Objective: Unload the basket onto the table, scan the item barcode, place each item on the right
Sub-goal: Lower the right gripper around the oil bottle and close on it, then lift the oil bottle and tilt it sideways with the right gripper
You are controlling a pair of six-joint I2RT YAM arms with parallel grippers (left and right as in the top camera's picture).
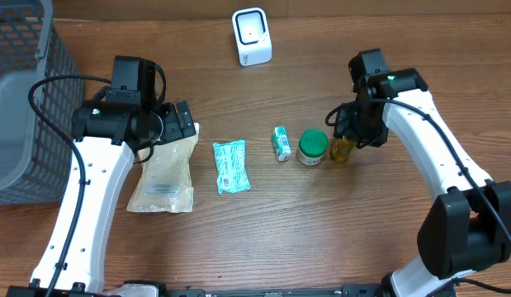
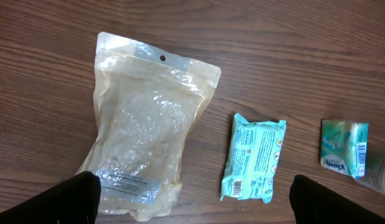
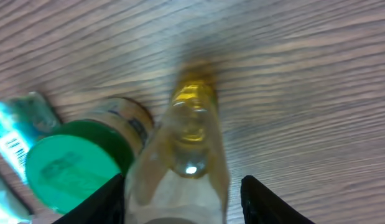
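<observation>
A small clear bottle (image 1: 343, 149) with yellow liquid (image 3: 192, 99) stands at the right end of a row of items. My right gripper (image 1: 354, 132) is over it from above, its jaws either side of the bottle (image 3: 183, 180). The left fingertip (image 3: 114, 186) lies against the bottle and a narrow gap shows before the right fingertip (image 3: 251, 186), so it is open. A green-lidded jar (image 1: 312, 147) stands right beside the bottle. My left gripper (image 1: 182, 124) hangs wide open (image 2: 192, 186) above a clear pouch (image 2: 142, 130), holding nothing. No barcode shows on the bottle.
A white scanner (image 1: 252, 36) stands at the back centre. A teal packet (image 2: 253, 158) with a barcode and a small tissue pack (image 2: 344, 148) lie between pouch and jar. A grey basket (image 1: 24, 99) fills the far left.
</observation>
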